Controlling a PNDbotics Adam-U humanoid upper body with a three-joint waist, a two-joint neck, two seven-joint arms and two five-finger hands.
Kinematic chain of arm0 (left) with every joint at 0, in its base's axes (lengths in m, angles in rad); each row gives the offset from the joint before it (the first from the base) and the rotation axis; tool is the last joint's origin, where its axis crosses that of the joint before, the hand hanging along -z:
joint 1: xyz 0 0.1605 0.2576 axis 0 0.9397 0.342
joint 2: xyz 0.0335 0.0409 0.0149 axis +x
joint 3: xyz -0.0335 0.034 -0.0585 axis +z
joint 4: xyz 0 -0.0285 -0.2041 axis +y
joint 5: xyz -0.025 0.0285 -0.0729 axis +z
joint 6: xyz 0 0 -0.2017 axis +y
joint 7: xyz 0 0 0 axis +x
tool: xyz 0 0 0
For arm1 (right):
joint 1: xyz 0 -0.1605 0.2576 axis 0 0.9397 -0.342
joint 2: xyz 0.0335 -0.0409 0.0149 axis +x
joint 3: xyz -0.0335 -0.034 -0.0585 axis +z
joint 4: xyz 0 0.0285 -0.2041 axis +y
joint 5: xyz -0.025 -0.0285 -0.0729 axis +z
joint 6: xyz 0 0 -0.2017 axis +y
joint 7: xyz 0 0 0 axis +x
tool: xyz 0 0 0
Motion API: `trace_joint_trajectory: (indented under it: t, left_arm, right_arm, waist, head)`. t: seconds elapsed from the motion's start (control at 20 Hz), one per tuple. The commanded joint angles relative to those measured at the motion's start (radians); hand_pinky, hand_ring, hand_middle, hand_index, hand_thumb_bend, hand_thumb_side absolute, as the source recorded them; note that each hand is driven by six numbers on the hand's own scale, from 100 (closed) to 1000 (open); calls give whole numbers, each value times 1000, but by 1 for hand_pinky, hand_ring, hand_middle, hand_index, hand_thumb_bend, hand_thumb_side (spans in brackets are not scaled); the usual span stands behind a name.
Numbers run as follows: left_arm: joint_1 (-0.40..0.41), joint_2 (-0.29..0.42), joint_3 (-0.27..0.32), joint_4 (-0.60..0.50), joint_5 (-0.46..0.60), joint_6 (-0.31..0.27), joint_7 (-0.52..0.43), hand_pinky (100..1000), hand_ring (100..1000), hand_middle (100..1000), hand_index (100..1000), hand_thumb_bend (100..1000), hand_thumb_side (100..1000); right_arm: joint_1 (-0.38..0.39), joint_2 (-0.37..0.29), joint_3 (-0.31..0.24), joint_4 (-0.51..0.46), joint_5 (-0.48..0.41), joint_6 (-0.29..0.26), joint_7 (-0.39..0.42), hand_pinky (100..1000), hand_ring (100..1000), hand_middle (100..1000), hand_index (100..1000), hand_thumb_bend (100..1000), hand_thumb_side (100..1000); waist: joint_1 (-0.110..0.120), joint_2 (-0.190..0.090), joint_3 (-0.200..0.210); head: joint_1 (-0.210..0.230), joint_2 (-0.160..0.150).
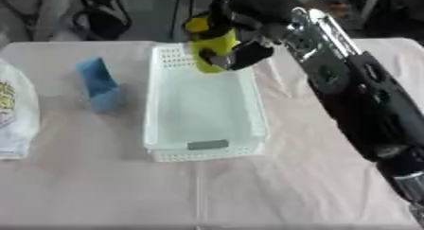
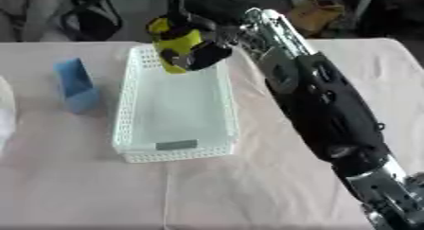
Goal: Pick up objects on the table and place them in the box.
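My right hand (image 1: 240,51) is shut on a yellow cup, holding it in the air over the far end of the white perforated box (image 1: 162,106). The arm reaches in from the lower right across the table. Nothing lies inside the box that I can see. A blue box-shaped object (image 1: 98,82) stands on the cloth left of the white box. A white bag with yellow print (image 1: 15,111) lies at the left edge. My left hand does not show in either view.
The table (image 1: 99,186) is covered with a pale pink cloth. Behind its far edge stand dark chairs and bags (image 1: 99,16) and a yellow-brown bag (image 2: 319,11).
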Motion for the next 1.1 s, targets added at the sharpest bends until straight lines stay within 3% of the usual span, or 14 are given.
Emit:
trace_joint_trajectory:
  t: [0.05,0.15,0.2,0.25,0.3,0.35,0.4,0.55,0.7,0.85,0.9,0.95,1.0,1.1]
  left_arm:
    - [-12,27,3,-14,4,-1,-2,566,630,654,849,257,925]
    - [-13,27,4,-15,3,-1,0,566,630,654,849,257,925]
    - [-14,27,4,-15,3,-1,-1,567,630,654,850,256,927]
    - [-14,26,3,-15,3,-1,-1,567,630,654,850,256,927]
    - [-15,26,3,-15,3,-1,-1,566,630,654,850,255,927]
    - [-15,26,3,-15,3,-1,-1,566,630,654,850,255,927]
    - [-15,26,4,-15,2,-1,-1,566,630,654,850,254,928]
    - [-14,26,5,-15,3,-1,1,566,630,654,850,254,928]
    - [-12,26,6,-14,3,-1,2,566,630,654,850,255,927]
    - [-13,25,6,-14,3,-1,2,566,630,654,850,255,927]
    - [-12,25,6,-14,3,-1,2,566,629,654,850,254,927]
    - [-10,25,7,-14,3,-1,3,566,629,654,850,254,927]
    - [-10,25,7,-14,3,-1,3,566,629,653,850,254,927]
    - [-9,25,8,-14,3,-1,4,566,629,653,850,255,927]
  right_arm:
    - [4,1,31,17,-45,-38,113,206,409,493,528,100,115]
    - [30,6,51,43,-63,-43,202,237,444,536,575,100,183]
    - [45,9,61,56,-68,-43,244,357,549,676,710,100,428]
    - [56,13,67,67,-72,-43,283,357,549,676,710,100,428]
    - [65,16,70,75,-75,-44,316,472,634,757,780,100,557]
    - [69,18,70,79,-77,-44,339,472,634,757,780,100,557]
    - [73,16,71,80,-68,-45,359,943,990,1000,1000,133,888]
    - [80,10,56,59,-28,-49,361,969,1000,1000,1000,168,876]
    - [78,2,34,30,2,-41,293,964,1000,1000,1000,137,794]
    - [78,-3,28,15,34,-36,239,963,1000,1000,1000,135,789]
    - [76,-6,19,8,40,-34,220,919,962,1000,992,100,620]
    - [76,-13,0,-12,46,-28,185,919,962,1000,992,100,620]
    - [78,-19,-16,-31,49,-22,149,877,911,980,968,100,517]
    - [89,-31,-40,-66,51,-5,65,873,906,976,966,100,506]
  waist:
    - [3,-17,-2]
    - [2,-16,-6]
    - [2,-15,-8]
    - [2,-14,-10]
    - [2,-14,-11]
    - [3,-14,-12]
    - [3,-15,-14]
    - [4,-16,-17]
    - [5,-18,-20]
    - [5,-19,-21]
    - [6,-20,-22]
    - [6,-20,-24]
    - [7,-21,-26]
    - [7,-21,-28]
  head:
    - [-5,-6]
    - [-4,-10]
    - [-5,-12]
    - [-6,-13]
    - [-6,-14]
    - [-7,-14]
    - [-7,-16]
    - [-7,-19]
    - [-8,-20]
    - [-7,-20]
    - [-5,-19]
    - [-2,-19]
    - [0,-18]
    - [3,-17]
